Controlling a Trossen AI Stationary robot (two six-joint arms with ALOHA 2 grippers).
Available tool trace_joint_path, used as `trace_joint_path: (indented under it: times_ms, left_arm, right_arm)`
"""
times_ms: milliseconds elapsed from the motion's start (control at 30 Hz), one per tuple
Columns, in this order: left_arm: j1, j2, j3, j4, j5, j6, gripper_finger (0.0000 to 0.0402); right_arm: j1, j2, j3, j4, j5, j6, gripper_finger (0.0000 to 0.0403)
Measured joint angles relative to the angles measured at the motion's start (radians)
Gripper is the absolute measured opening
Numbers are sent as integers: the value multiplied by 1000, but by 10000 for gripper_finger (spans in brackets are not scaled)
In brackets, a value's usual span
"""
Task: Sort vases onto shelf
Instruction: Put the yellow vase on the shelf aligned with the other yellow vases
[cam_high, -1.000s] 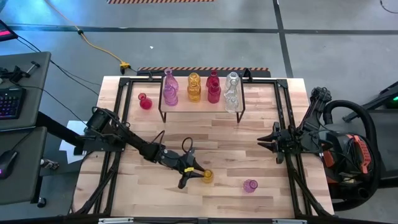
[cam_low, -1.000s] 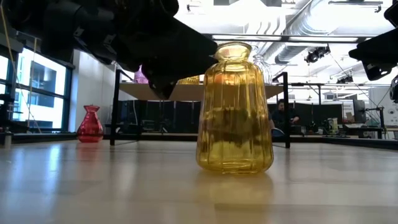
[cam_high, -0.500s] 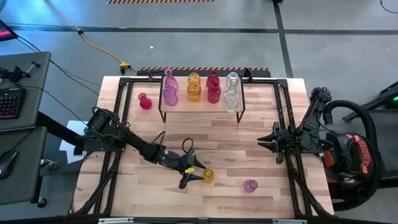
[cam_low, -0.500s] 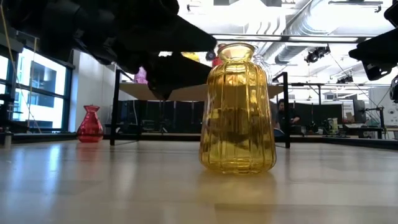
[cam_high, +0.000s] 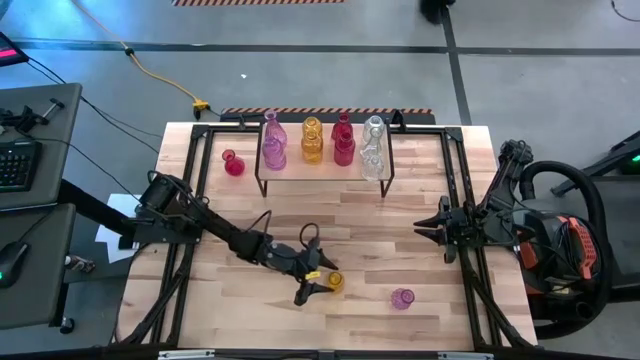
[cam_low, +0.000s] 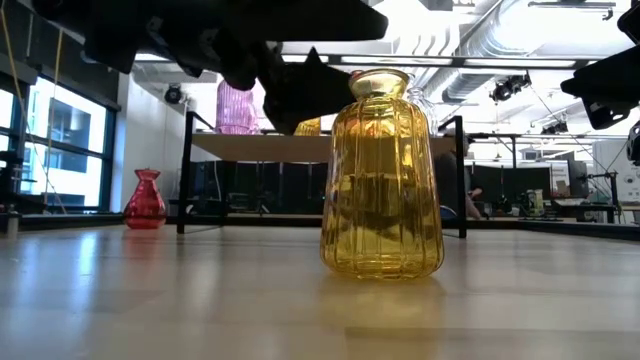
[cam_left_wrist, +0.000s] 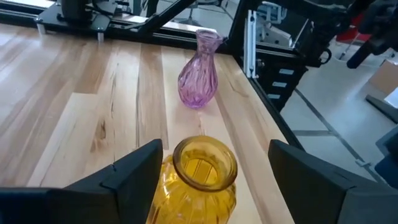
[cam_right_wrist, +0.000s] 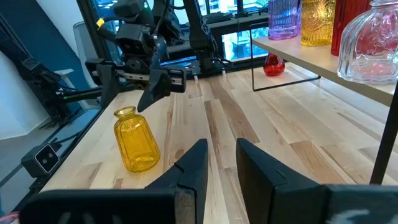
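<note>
Amber vase (cam_high: 335, 282) stands upright on the worktop (cam_high: 400, 215), near front edge, w/ left gripper (cam_high: 318, 281) at its neck, jaws spread wide either side, not touching. Pink vase (cam_high: 402, 298) just beside it to the right. Shelf (cam_high: 322, 166) at the back carries eight vases; red vase (cam_high: 233, 163) beside it. Right gripper (cam_high: 428, 228) waits at right edge, jaws nearly closed, empty.
</note>
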Motion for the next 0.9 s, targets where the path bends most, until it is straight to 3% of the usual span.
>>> trace_joint_path:
  times_ms: [900]
  left_arm:
    - [26,85,74,-76,75,-16,276]
  right_arm:
    - [0,0,0,0,0,0,67]
